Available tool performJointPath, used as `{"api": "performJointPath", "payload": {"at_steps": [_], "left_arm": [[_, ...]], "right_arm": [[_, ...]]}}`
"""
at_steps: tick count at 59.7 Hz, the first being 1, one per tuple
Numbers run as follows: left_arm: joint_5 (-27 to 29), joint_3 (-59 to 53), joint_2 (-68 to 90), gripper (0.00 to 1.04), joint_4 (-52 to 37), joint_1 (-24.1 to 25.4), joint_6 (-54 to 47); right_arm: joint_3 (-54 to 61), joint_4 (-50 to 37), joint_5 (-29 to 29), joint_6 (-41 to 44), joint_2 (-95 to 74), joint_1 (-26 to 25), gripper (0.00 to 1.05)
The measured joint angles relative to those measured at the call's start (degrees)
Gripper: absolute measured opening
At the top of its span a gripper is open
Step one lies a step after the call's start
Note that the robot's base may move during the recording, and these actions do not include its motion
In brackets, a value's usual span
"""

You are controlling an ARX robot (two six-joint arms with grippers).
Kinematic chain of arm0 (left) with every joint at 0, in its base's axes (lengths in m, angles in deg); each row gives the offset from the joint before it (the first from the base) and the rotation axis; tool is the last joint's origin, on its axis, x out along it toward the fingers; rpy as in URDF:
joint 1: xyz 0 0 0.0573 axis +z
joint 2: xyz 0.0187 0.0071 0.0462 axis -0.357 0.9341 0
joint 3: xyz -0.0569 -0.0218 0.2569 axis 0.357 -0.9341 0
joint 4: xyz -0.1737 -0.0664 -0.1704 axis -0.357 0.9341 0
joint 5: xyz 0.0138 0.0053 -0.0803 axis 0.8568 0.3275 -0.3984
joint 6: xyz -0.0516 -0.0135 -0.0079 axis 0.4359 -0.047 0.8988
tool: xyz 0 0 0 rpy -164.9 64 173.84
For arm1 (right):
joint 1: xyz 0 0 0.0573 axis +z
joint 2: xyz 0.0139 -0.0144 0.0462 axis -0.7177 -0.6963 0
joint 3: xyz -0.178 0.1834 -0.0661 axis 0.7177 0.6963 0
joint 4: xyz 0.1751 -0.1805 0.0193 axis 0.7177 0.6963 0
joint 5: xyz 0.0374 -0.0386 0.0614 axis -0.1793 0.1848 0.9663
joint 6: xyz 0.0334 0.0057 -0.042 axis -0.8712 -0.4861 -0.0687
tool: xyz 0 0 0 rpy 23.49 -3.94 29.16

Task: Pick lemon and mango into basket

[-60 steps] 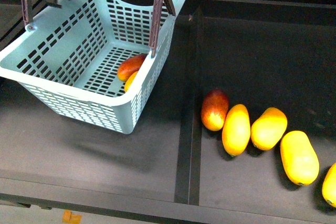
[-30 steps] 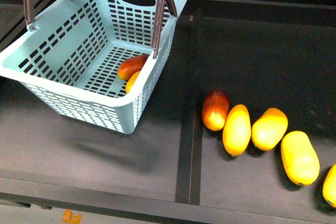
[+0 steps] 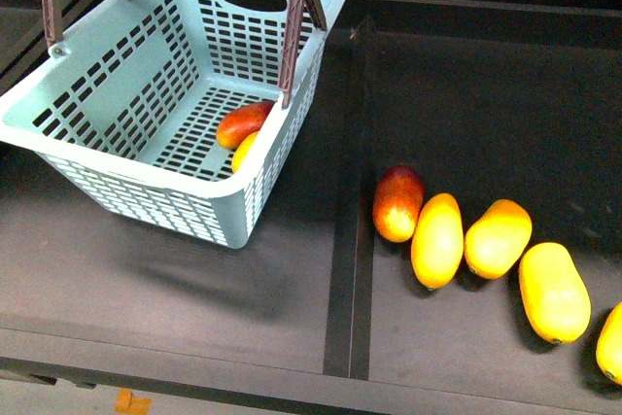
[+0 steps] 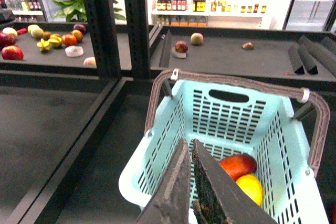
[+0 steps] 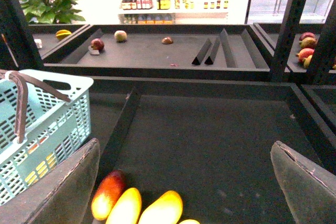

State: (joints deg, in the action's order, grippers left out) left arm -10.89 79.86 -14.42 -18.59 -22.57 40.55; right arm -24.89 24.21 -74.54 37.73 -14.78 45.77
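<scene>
The pale teal basket [image 3: 165, 203] stands tilted at the left of the dark table, its brown handles up. Inside it, against the near right wall, lie the red-orange mango [image 3: 243, 121] and, half hidden by the rim, the yellow lemon [image 3: 244, 152]. The left wrist view looks down on the basket [image 4: 223, 115] with the mango [image 4: 239, 164] and lemon [image 4: 251, 188] in it. My left gripper [image 4: 190, 148] hangs above it, shut on nothing. My right gripper [image 5: 185, 146] is open and empty, over the table right of the basket [image 5: 47, 119]. Neither gripper shows in the front view.
A row of fruit lies on the right half of the table: a dark red mango [image 3: 397, 202] and yellow mangoes [image 3: 436, 239], [image 3: 498, 237], [image 3: 554, 291]. A raised divider [image 3: 352, 191] runs between the basket's side and theirs. Shelves with other fruit stand far behind.
The dark arm part that showed over the basket's far left corner a second ago has left the front view. Basket and fruit stay where they were.
</scene>
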Motion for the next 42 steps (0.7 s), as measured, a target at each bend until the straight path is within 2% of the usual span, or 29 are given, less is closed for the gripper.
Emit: {"api": "performJointPath", "payload": {"at_steps": [4, 30, 42], "left_arm": [[-0.2, -1.5, -3.8, 0.03, 2.8, 1.3, 0.0], [-0.6, -4.4, -34.7, 0.03, 29.2, 1.4, -0.1], [-0.6, -4.4, -42.0, 0.03, 36.2, 1.4, -0.1]], "right_arm": [[0.0, 0.0, 0.0, 0.0, 0.0, 0.0, 0.96], [0.0, 0.0, 0.0, 0.0, 0.0, 0.0, 0.96], [0.0, 0.0, 0.0, 0.0, 0.0, 0.0, 0.96]]}}
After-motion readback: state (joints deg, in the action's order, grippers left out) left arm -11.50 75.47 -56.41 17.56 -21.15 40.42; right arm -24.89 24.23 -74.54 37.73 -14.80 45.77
